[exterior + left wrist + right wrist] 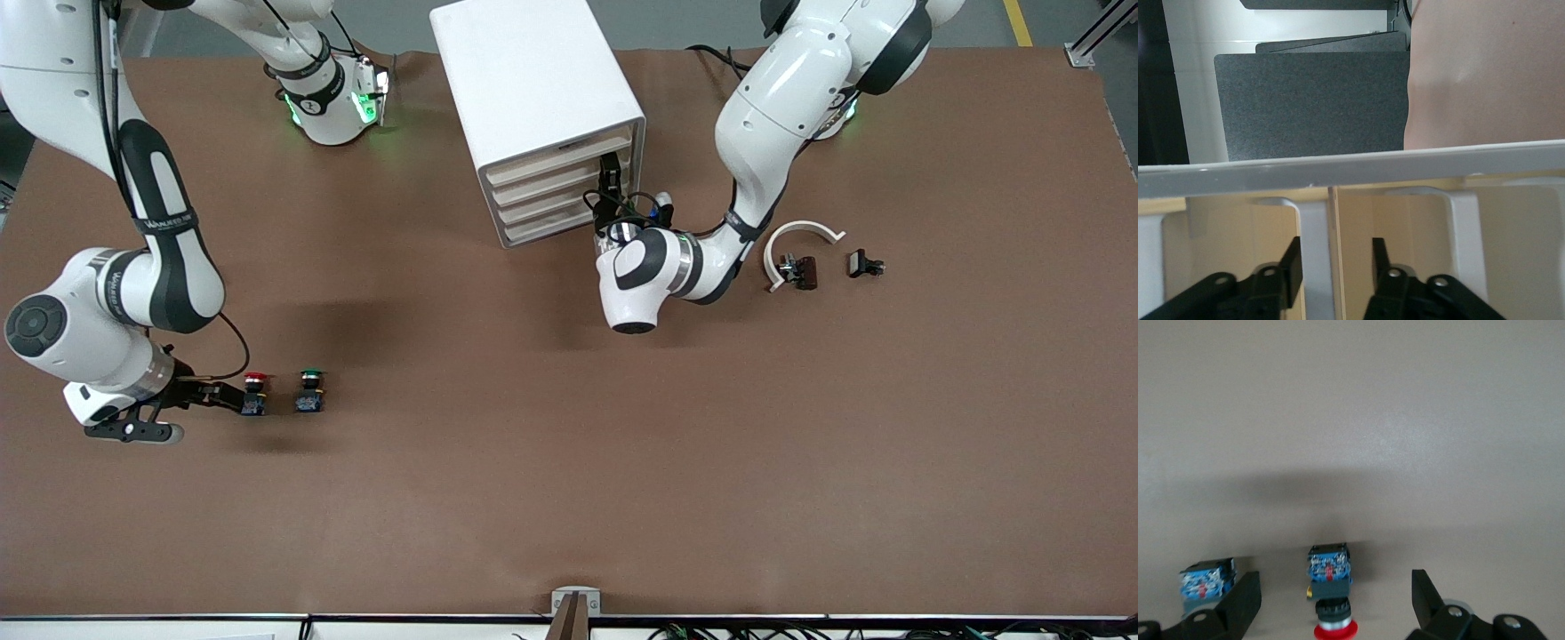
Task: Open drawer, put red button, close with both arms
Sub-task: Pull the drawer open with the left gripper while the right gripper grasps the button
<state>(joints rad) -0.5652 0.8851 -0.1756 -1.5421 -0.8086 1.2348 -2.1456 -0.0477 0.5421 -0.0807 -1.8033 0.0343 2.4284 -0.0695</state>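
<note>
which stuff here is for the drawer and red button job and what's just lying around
For the job:
white cabinet's top beige-fronted drawer
red-capped push-button switch
left gripper at the drawers
right gripper, open near the switch

Lying about:
green-capped switch
white curved bracket
two small dark parts

Red button (255,380) beside the black right gripper (233,399); green-capped switch (310,377) just past it; plain brown table (569,498); white cabinet (533,80), beige drawer fronts.

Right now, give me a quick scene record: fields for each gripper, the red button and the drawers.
left gripper: open, at the front of the drawer cabinet
right gripper: open, above the table, near the red button
red button: on the table, not gripped
green button: beside the red one, toward the left arm's end
drawers: four stacked, none visibly pulled out
</note>
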